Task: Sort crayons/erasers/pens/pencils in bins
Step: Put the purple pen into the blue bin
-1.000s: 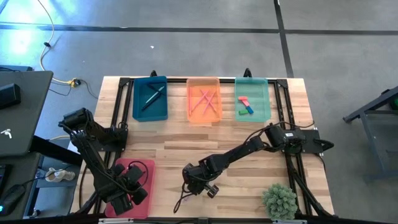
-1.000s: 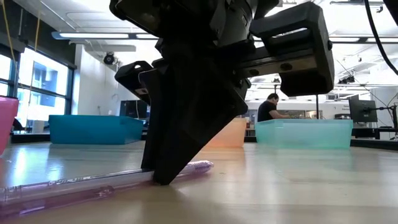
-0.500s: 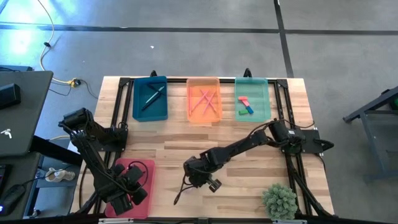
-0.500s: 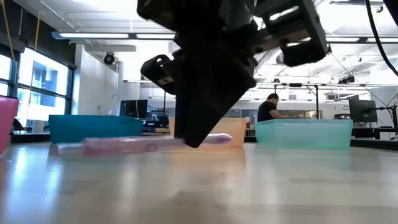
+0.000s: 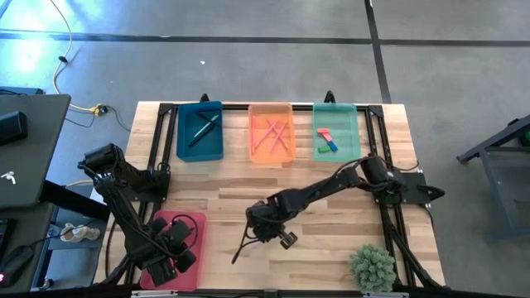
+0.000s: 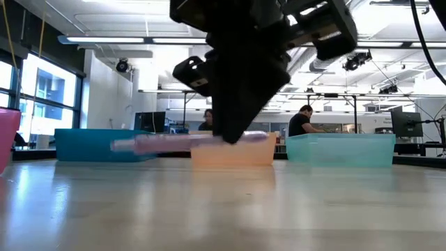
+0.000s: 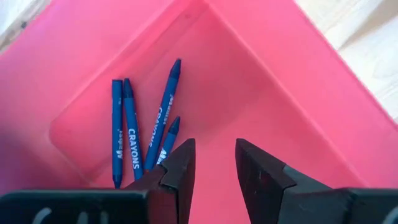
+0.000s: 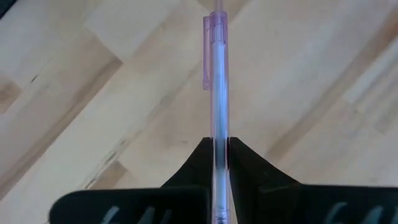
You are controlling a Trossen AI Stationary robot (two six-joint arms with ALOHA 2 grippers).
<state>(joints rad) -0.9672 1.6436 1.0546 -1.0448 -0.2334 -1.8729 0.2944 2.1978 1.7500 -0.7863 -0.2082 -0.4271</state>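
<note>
My right gripper [image 5: 262, 227] hangs over the table's near middle, shut on a translucent lilac pen [image 6: 188, 143] with a clip [image 8: 207, 53]. My left gripper [image 7: 214, 149] hovers open above the pink-red bin [image 5: 195, 225] at the near left, which holds several blue crayons [image 7: 134, 134]. Along the far edge stand the teal-blue bin [image 5: 200, 131] with dark pens, the orange bin [image 5: 272, 134] with pink and orange sticks, and the mint-green bin [image 5: 335, 132] with erasers [image 5: 325, 141]. My right gripper pinches the pen's barrel [image 8: 218, 134] between its two fingers, nearer one end and away from the clip. The fingers come from above, slanting down, and lie across the pen. The pen hangs about level, clear of the table, its longer part sticking out to one side [image 6: 139, 145].
A small green plant [image 5: 373, 266] stands at the table's near right corner. The right arm [image 5: 331, 186] stretches across the table's right half. Bare wood lies between the far bins and the grippers.
My right gripper has risen and gone a little toward the far edge, keeping its hold on the pen. The pen, which lay on the table under the fingers, is now lifted clear and about level.
</note>
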